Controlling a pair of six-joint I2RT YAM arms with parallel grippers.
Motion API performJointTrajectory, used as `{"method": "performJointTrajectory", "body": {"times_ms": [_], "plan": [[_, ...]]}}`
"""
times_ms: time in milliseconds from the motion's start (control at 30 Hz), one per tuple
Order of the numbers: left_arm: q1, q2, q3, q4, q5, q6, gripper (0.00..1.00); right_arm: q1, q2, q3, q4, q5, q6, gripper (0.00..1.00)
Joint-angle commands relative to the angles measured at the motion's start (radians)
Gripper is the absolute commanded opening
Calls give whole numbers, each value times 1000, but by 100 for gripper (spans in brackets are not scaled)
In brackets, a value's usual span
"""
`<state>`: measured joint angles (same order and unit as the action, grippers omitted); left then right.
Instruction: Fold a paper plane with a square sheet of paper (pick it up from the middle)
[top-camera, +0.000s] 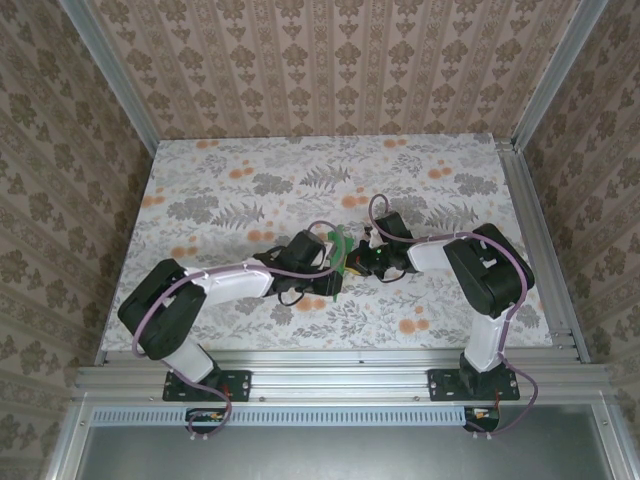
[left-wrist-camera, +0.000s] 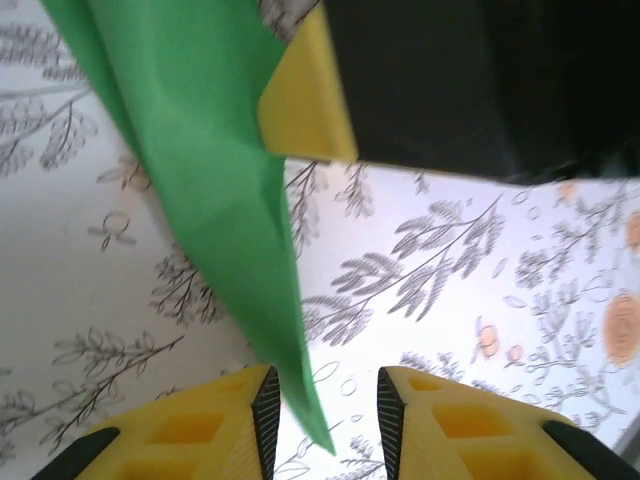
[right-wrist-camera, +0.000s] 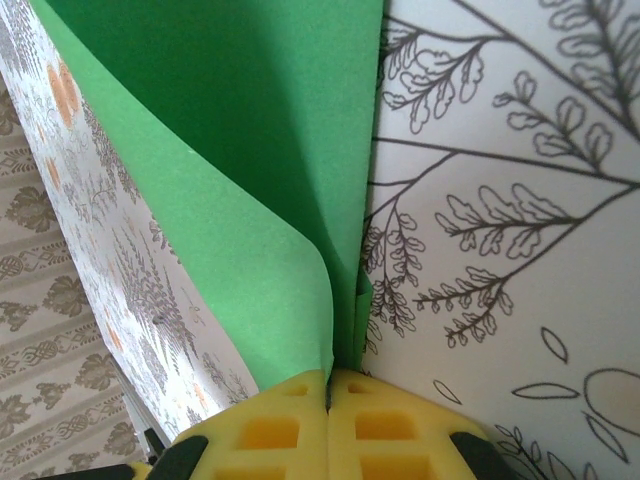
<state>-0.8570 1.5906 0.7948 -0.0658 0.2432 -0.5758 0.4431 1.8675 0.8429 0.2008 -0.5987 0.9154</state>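
LEFT gripper (left-wrist-camera: 325, 425): bottom centre of wrist view, jaws narrowly apart, clamping nothing; pointed tip of paper (left-wrist-camera: 215, 170) hangs at the gap | RIGHT gripper (right-wrist-camera: 329, 395): bottom centre of wrist view, jaws closed on folded paper edge | PAPER: green, creased, between both grippers, centre of top view, above table (top-camera: 200, 180)

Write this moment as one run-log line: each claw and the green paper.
right claw: shut on green paper | left claw: open, paper's pointed tip in its gap, not pinched | paper: folded, creased
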Motion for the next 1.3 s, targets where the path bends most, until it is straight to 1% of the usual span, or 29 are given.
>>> {"method": "performJointTrajectory", "body": {"times_ms": [0, 133, 233, 433, 700, 900, 1067, 1267], "plan": [[-13, 15, -11, -9, -64, -16, 31, 6, 0, 5, -35, 17, -19, 0], [-22, 31, -5, 6, -59, -3, 25, 6, 2, 4, -39, 18, -21, 0], [-28, 40, 4, 5, -67, 13, 22, 6, -1, 4, -39, 19, -19, 0], [-43, 67, 15, -5, -88, 32, 22, 6, -2, 8, -40, 18, -19, 0], [-52, 88, 34, -31, -85, 56, 23, 6, -6, 15, -43, 19, -19, 0], [-69, 99, 44, -76, -129, 79, 25, 6, -10, 22, -58, 24, -23, 0], [-84, 120, 65, -133, -160, 119, 25, 6, -16, 25, -67, 28, -29, 0], [-112, 155, 116, -275, -270, 192, 21, 6, -39, 32, -80, 29, -39, 0]]}}
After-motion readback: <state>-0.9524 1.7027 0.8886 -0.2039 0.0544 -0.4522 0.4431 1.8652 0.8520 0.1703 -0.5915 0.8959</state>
